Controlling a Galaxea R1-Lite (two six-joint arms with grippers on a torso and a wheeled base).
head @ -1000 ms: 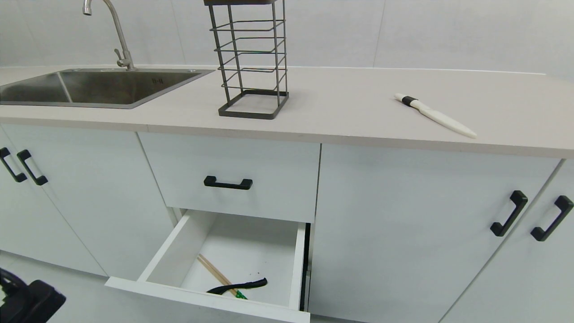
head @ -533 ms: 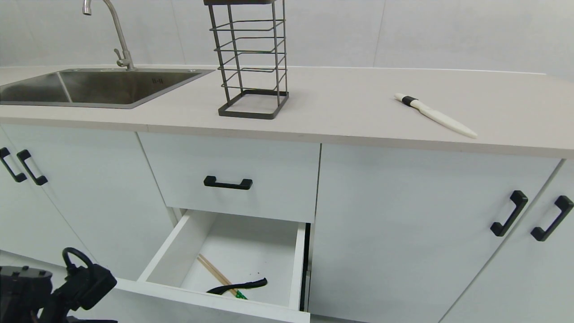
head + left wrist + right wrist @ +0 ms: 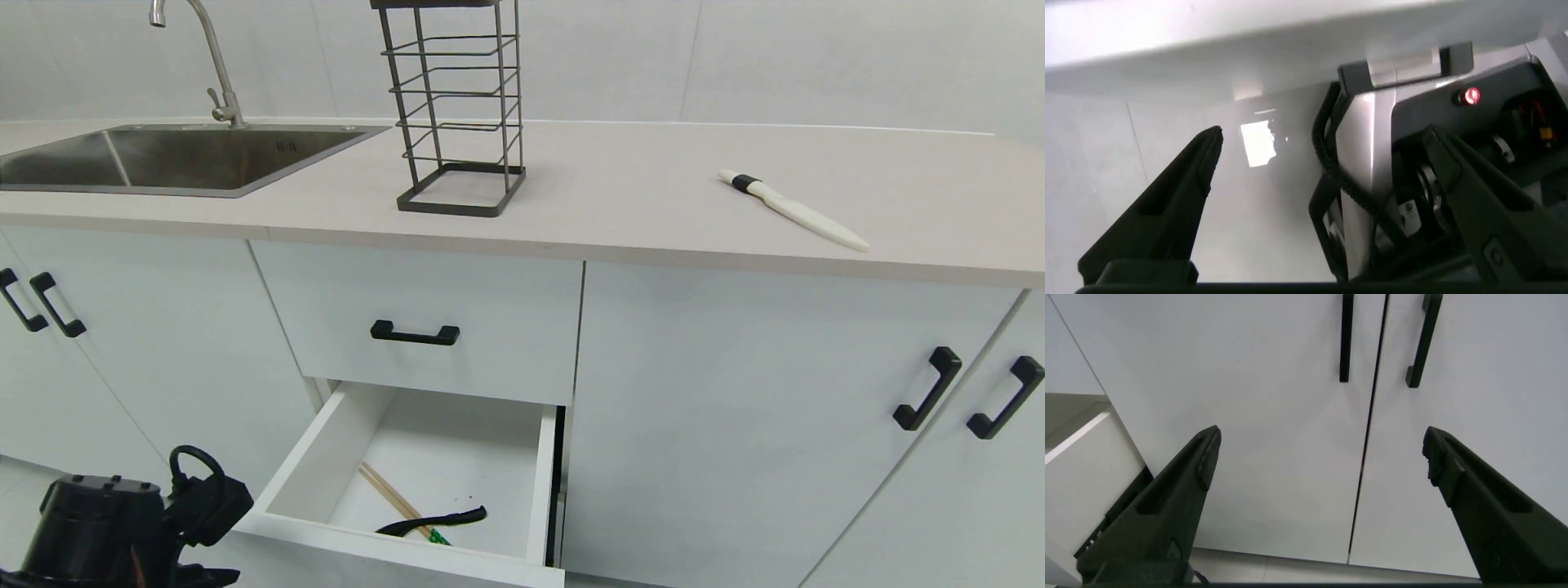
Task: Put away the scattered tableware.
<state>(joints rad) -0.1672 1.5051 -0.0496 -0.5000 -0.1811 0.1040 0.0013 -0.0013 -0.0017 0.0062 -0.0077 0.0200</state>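
A white knife [image 3: 790,210] with a black band near its handle lies on the right part of the countertop [image 3: 637,188]. The lower drawer [image 3: 392,539] stands pulled out; inside it lie wooden chopsticks [image 3: 390,492] and a black utensil [image 3: 437,520] with a green bit beside it. My left arm [image 3: 122,523] sits low, just left of the drawer's front corner. The left gripper [image 3: 1323,147] is open, nothing between its fingers [image 3: 1167,212]. My right gripper [image 3: 1319,449] is open too, empty, and faces white cabinet doors with black handles [image 3: 1346,335].
A tall black wire rack [image 3: 457,106] stands on the counter above the drawers. A steel sink [image 3: 180,155] with a tap [image 3: 212,57] is at the far left. The upper drawer with its black handle [image 3: 415,333] is closed. A drawer side [image 3: 1078,433] shows beside the right gripper.
My left arm has come up and to the right from the bottom left corner, ending close to the open drawer's front left corner. The knife and drawer contents have not moved.
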